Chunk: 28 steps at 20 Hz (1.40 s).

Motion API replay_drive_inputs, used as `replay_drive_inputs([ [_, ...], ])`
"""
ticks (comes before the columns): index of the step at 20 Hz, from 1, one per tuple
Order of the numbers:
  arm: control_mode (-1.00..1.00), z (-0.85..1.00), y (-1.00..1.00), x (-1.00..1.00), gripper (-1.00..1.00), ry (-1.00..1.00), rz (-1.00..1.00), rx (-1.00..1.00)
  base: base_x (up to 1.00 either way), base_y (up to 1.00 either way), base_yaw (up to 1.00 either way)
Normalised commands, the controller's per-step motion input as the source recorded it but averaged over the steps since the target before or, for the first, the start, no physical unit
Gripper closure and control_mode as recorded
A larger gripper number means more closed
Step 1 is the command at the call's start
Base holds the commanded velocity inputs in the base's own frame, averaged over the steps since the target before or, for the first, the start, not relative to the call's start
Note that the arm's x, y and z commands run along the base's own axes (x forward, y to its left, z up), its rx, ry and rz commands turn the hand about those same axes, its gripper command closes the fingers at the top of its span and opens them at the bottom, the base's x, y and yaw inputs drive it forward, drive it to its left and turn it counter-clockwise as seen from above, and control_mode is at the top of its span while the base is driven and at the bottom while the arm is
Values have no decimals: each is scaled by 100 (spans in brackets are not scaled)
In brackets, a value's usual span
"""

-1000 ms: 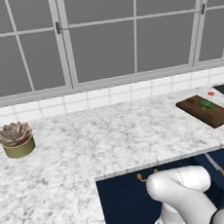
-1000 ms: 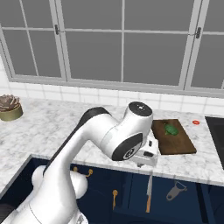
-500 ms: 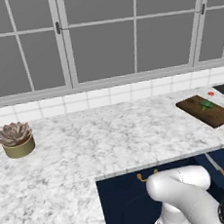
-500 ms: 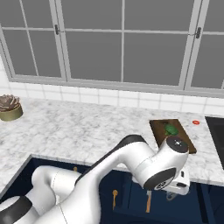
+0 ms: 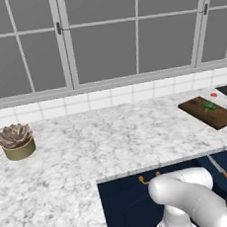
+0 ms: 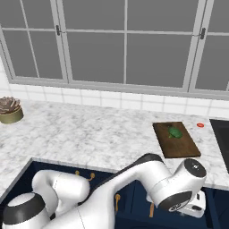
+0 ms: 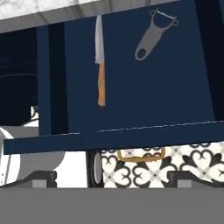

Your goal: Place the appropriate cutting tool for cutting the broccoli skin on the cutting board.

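Observation:
The knife (image 7: 100, 61) lies in an open dark blue drawer (image 7: 175, 87), silvery blade toward the counter, brownish-orange handle toward me. Beside it lies a shorter dark grey peeler (image 7: 151, 35). My gripper (image 7: 113, 179) hovers over the drawer's front edge, open, its fingertips (image 7: 43, 178) far apart with nothing between them. The knife (image 5: 222, 172) also shows in the drawer in the left base view. On the counter at the far right rests the dark brown cutting board (image 5: 208, 114) (image 6: 175, 139), with the small green broccoli (image 5: 209, 106) (image 6: 175, 132) on its far half.
A potted succulent (image 5: 16, 141) (image 6: 10, 109) stands at the counter's left. A black stovetop (image 6: 221, 134) and a red knob (image 6: 200, 125) sit right of the board. My white arm (image 6: 134, 179) hangs over the drawer. Patterned floor tiles (image 7: 144, 168) show below the drawer front.
My arm has swung down and to the right, dropping the hand from counter height to low in front of the open drawer. Knife, board and broccoli have not moved.

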Motion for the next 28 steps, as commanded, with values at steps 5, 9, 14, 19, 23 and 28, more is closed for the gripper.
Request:
replay_drive_inputs([
  [5, -100, -36, 3, 43, -100, 0, 0, 0, 0, 0, 0],
  [9, -100, -37, 12, 51, -100, 0, 0, 0, 0, 0, 0],
  [14, -100, -51, 4, 8, -100, 3, 0, 0, 0, 0, 0],
  [19, -100, -62, 5, 0, -100, 1, 0, 0, 0, 0, 0],
  [23, -100, -45, 0, 0, -100, 0, 0, 0, 0, 0, 0],
  [28, -100, -35, 0, 0, -100, 3, 0, 0, 0, 0, 0],
])
